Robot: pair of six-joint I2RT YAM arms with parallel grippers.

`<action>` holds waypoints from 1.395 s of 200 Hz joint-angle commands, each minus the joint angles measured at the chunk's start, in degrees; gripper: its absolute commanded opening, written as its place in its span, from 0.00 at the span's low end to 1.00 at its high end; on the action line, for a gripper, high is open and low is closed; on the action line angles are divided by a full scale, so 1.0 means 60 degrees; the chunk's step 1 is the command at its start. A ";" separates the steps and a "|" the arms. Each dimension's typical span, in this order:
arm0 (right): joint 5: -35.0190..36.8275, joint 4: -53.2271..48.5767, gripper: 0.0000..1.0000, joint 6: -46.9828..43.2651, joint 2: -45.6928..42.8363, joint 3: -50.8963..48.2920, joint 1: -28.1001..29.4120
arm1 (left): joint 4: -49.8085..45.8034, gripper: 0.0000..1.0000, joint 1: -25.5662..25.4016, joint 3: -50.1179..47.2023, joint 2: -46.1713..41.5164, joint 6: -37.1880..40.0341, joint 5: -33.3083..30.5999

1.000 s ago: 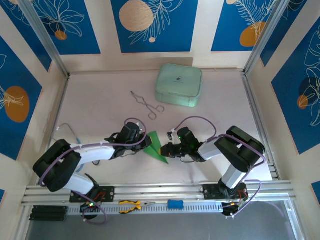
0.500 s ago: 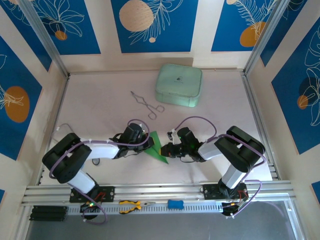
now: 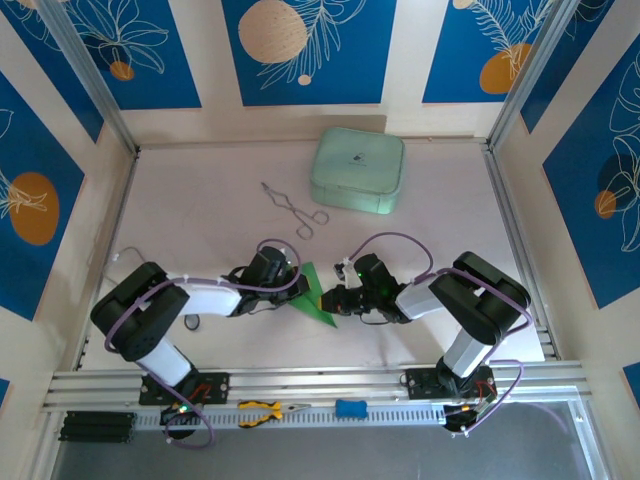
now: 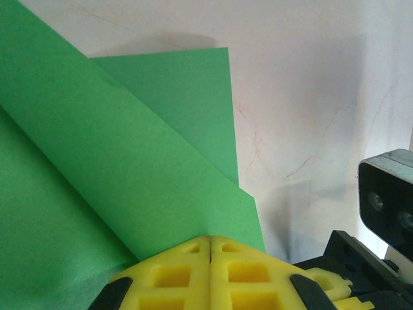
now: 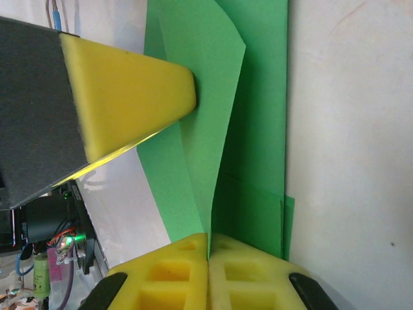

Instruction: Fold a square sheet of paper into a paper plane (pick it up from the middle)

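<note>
Two grippers meet over one sheet of paper [image 3: 314, 298] near the front middle of the surface [image 3: 200, 210]. In the top view the bright green sheet lies partly folded, with a pointed corner toward 5 o'clock, well apart from the mint-green case [image 3: 358, 170], which stands at about 12 o'clock from it.

The left gripper [image 3: 298, 287] reaches the sheet from 9 o'clock. In the left wrist view its yellow fingers [image 4: 174, 271] are pressed together with no gap, and a layered fold of the sheet [image 4: 116, 155] runs flat under their tips: the left gripper [image 4: 210, 240] is pressing on the paper from above.

The right gripper [image 3: 327, 298] reaches the sheet from 3 o'clock. In the right wrist view its fingers [image 5: 168, 274] are likewise pressed together, and a raised crease of the sheet [image 5: 258, 97] enters the seam: the right gripper [image 5: 208, 237] is clamped on the paper. In that same view one yellow finger of the left gripper [image 5: 135, 97] comes in from 9 o'clock, its tip touching the raised fold.

Metal tongs [image 3: 290, 208] lie at 8 o'clock from the case, apart from it. Yellow-handled pliers [image 3: 260, 410] and a small blue object [image 3: 350, 408] rest on the front rail at 6 o'clock.
</note>
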 commanded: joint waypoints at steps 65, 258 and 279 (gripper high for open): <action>0.0162 -0.0958 0.10 0.0022 0.0177 0.0059 -0.0083 | -0.0288 0.02 -0.0074 0.0406 0.0349 0.0020 0.0064; 0.0117 -0.1702 0.18 -0.0005 -0.0533 0.0053 -0.0068 | -0.0775 0.02 -0.0079 0.0612 0.0959 0.0190 0.0233; 0.0107 -0.2107 0.19 -0.0034 -0.0819 0.0039 -0.0070 | -0.0733 0.01 -0.0072 0.0597 0.0976 0.0188 0.0239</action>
